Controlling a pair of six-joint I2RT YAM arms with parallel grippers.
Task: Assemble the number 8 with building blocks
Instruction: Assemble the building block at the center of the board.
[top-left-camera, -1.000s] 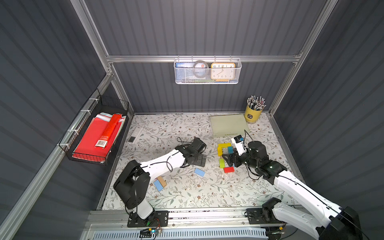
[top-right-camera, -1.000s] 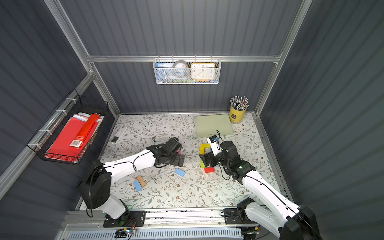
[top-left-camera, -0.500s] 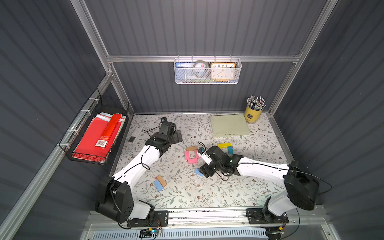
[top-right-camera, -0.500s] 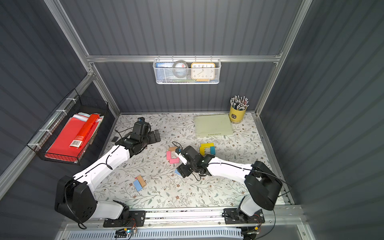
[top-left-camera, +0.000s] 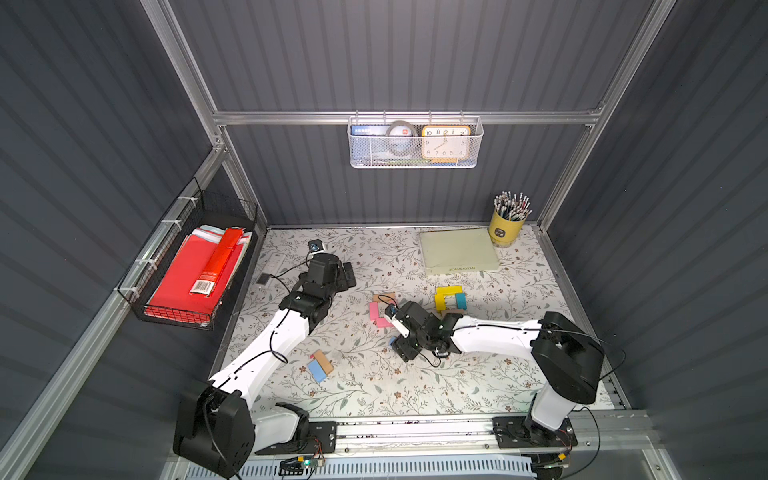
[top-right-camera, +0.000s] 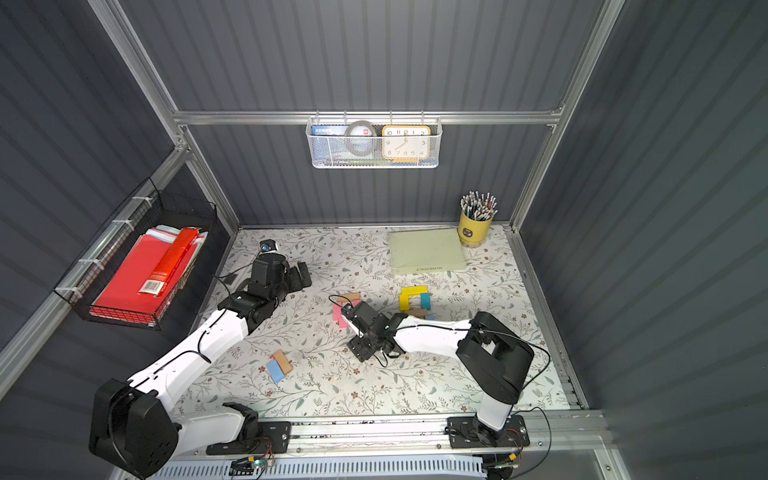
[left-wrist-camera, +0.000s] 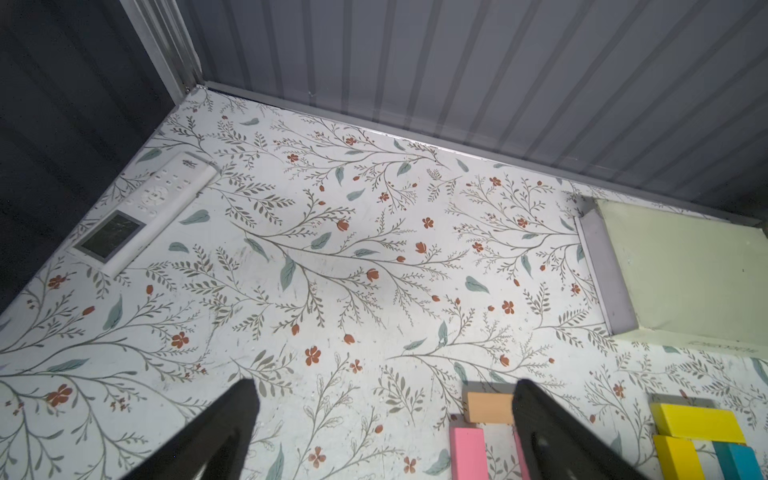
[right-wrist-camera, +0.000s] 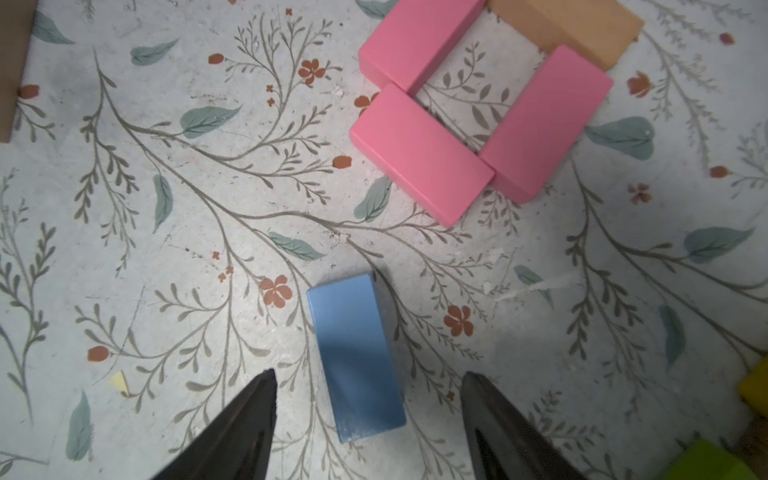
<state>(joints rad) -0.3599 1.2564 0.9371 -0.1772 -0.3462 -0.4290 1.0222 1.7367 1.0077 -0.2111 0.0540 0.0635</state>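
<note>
A blue block (right-wrist-camera: 357, 357) lies flat on the floral table, between the fingers of my right gripper (right-wrist-camera: 368, 399). That gripper is open, with a gap on each side of the block. In both top views the right gripper (top-left-camera: 401, 347) hangs low just in front of the pink blocks (top-left-camera: 376, 313), and three pink blocks (right-wrist-camera: 419, 153) plus a tan block (right-wrist-camera: 569, 25) form a small square. A yellow and teal cluster (top-left-camera: 449, 296) sits further right. A blue and tan pair (top-left-camera: 320, 365) lies front left. My left gripper (top-left-camera: 345, 274) is open and empty at the back left.
A white remote (left-wrist-camera: 145, 212) lies near the back-left corner. A pale green pad (top-left-camera: 457, 251) and a yellow pencil cup (top-left-camera: 506, 227) stand at the back right. A wire basket (top-left-camera: 187, 266) with red folders hangs on the left wall.
My left arm drew back from the table's middle to the back left. My right gripper swung left from the yellow cluster to over the blue block, and its jaws narrowed.
</note>
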